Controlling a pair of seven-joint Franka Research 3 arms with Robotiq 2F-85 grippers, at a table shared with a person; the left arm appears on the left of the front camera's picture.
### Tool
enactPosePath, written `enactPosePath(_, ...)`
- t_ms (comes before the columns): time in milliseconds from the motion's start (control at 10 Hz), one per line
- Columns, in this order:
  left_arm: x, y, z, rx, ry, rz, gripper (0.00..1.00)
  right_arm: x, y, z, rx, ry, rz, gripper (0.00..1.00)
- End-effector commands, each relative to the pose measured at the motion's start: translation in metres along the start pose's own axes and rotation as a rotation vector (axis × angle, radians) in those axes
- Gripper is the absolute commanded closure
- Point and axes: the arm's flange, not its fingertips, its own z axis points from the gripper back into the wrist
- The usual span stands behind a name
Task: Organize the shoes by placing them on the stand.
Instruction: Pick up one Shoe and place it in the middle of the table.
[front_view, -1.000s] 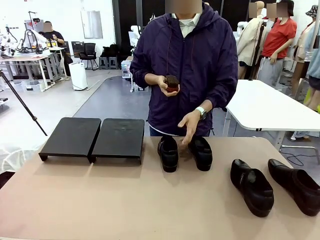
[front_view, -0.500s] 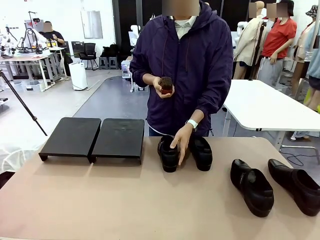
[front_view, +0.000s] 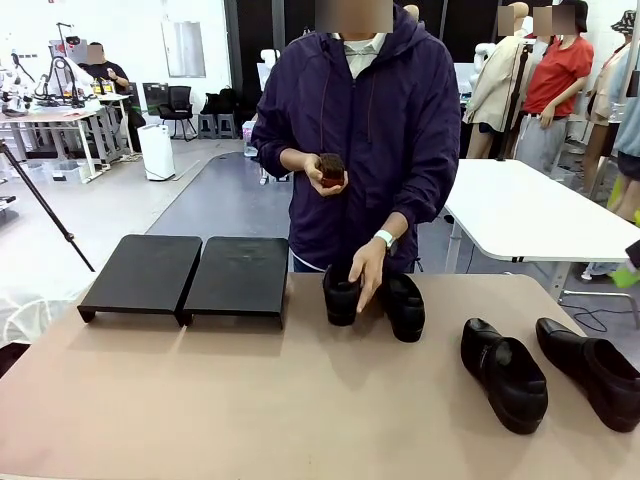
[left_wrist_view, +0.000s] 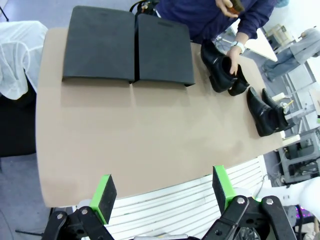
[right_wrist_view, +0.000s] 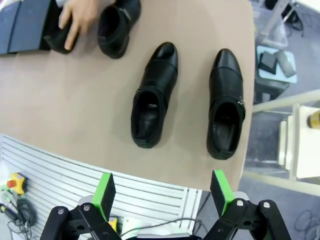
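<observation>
Two black shoes (front_view: 503, 373) (front_view: 595, 370) lie side by side at the table's right. Another shoe (front_view: 405, 305) rests near the far edge, and a person's hand (front_view: 366, 272) grips the shoe (front_view: 342, 292) beside it, lifted slightly. The low black stand (front_view: 238, 275) of two panels sits at the far left with nothing on it. My left gripper (left_wrist_view: 163, 192) hangs open high above the near edge, looking at the stand (left_wrist_view: 125, 47) and the shoes (left_wrist_view: 220, 72). My right gripper (right_wrist_view: 162, 192) is open above the right pair of shoes (right_wrist_view: 152, 97) (right_wrist_view: 226, 105).
The person stands at the far side, holding a small brown object (front_view: 330, 168) in the other hand. The tan table (front_view: 200, 400) is bare in front of the stand. A white table (front_view: 530, 215) stands behind on the right.
The person's hand came down onto the left shoe of the far pair, took hold of it and began to lift it. My right gripper moved down and sideways; the left stayed still.
</observation>
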Motion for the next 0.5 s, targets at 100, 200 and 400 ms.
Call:
enactPosePath(100, 0.002, 0.0, 0.002, -0.015, -0.004, 0.006, 0.0, 0.022, 0.005, -0.074, -0.044, 0.088, 0.006, 0.0)
enactPosePath(200, 0.002, 0.0, 0.002, -0.015, -0.004, 0.006, 0.0, 0.027, 0.004, -0.1, -0.045, 0.094, 0.004, 0.0)
enactPosePath(400, 0.002, 0.0, 0.002, -0.015, -0.004, 0.006, 0.0, 0.03, 0.002, -0.146, -0.051, 0.155, -0.013, 0.0)
